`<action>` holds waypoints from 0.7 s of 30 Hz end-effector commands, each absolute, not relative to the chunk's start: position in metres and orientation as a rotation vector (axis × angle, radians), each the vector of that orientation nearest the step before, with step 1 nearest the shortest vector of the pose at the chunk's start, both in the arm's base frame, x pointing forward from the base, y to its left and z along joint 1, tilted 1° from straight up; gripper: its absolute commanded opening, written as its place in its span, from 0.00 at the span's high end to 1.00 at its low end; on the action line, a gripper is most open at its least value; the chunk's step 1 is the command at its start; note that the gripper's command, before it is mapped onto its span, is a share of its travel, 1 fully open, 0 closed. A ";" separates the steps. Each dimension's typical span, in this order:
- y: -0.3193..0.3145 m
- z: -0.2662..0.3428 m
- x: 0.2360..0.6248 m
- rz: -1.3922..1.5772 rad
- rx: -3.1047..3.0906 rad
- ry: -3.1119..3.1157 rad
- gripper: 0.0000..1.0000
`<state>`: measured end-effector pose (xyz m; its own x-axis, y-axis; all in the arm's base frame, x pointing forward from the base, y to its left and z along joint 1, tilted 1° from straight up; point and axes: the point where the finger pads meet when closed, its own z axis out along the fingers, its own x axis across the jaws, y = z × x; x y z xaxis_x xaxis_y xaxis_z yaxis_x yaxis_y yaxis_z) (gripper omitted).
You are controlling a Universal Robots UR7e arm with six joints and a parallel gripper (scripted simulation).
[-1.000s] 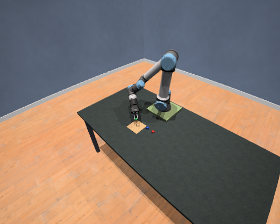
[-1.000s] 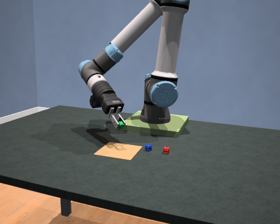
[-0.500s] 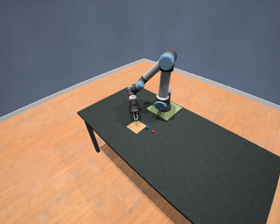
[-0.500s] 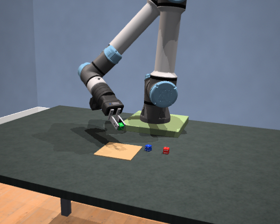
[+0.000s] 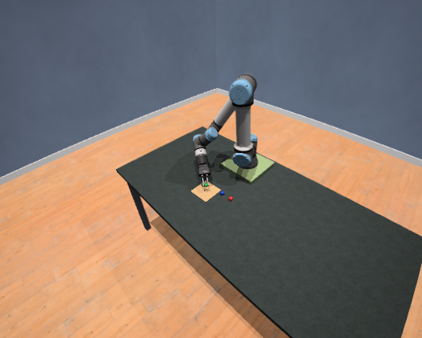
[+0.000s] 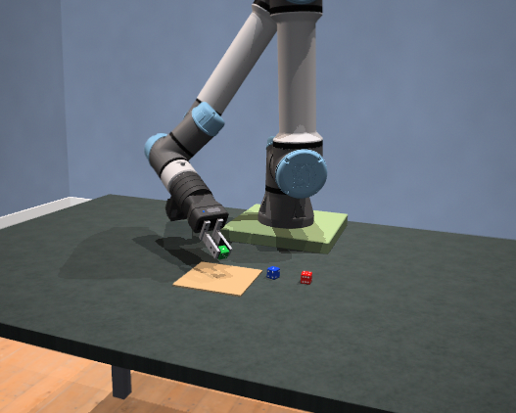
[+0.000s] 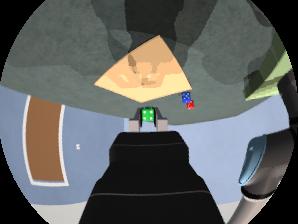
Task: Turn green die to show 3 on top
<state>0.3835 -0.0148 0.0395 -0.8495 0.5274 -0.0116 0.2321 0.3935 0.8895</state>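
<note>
My gripper [image 5: 205, 185] [image 6: 223, 252] [image 7: 147, 113] is tilted and shut on the green die [image 5: 206, 184] [image 6: 223, 252] [image 7: 148, 114], which it holds in the air, clear of the mat. In the wrist view the die's face toward the camera shows several white pips. The tan mat [image 5: 205, 197] [image 6: 237, 287] [image 7: 161, 47] lies flat on the table, with the gripper's shadow on it. The blue die [image 5: 222, 193] [image 6: 273, 273] [image 7: 186, 97] lies on the table just off the mat's corner. The red die [image 5: 231, 199] [image 6: 305, 278] [image 7: 190, 105] lies farther out beyond it.
The arm's base stands on a pale green slab [image 5: 251, 179] [image 6: 315, 245] behind the dice and the mat. The dark table [image 5: 266, 240] [image 6: 286, 333] extends far beyond the red die. Its long edge runs past the mat on the side away from the base.
</note>
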 end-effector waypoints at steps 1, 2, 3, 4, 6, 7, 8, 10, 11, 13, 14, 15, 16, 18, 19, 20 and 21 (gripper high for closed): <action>-0.016 0.023 0.386 1.436 0.665 2.363 0.60; -0.016 0.020 0.386 1.436 0.665 2.363 0.60; -0.016 0.018 0.386 1.436 0.665 2.363 0.60; -0.016 0.016 0.386 1.436 0.665 2.363 0.60; -0.016 0.014 0.386 1.436 0.665 2.363 0.60; -0.016 0.013 0.386 1.436 0.665 2.363 0.60; -0.016 0.012 0.386 1.436 0.665 2.363 0.60; -0.016 0.011 0.386 1.436 0.665 2.363 0.60; -0.016 0.011 0.386 1.436 0.665 2.363 0.60; -0.016 0.011 0.386 1.436 0.665 2.363 0.60; -0.016 0.011 0.386 1.436 0.665 2.363 0.60; -0.016 0.011 0.386 1.436 0.665 2.363 0.60; -0.016 0.011 0.386 1.436 0.665 2.363 0.60; -0.016 0.011 0.386 1.436 0.665 2.363 0.60; -0.016 0.011 0.386 1.436 0.665 2.363 0.60; -0.016 0.011 0.386 1.436 0.665 2.363 0.60; -0.016 0.011 0.386 1.436 0.665 2.363 0.60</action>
<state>0.3857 -0.0153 0.0113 -0.8493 0.5278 -0.0119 0.2324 0.3940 0.8893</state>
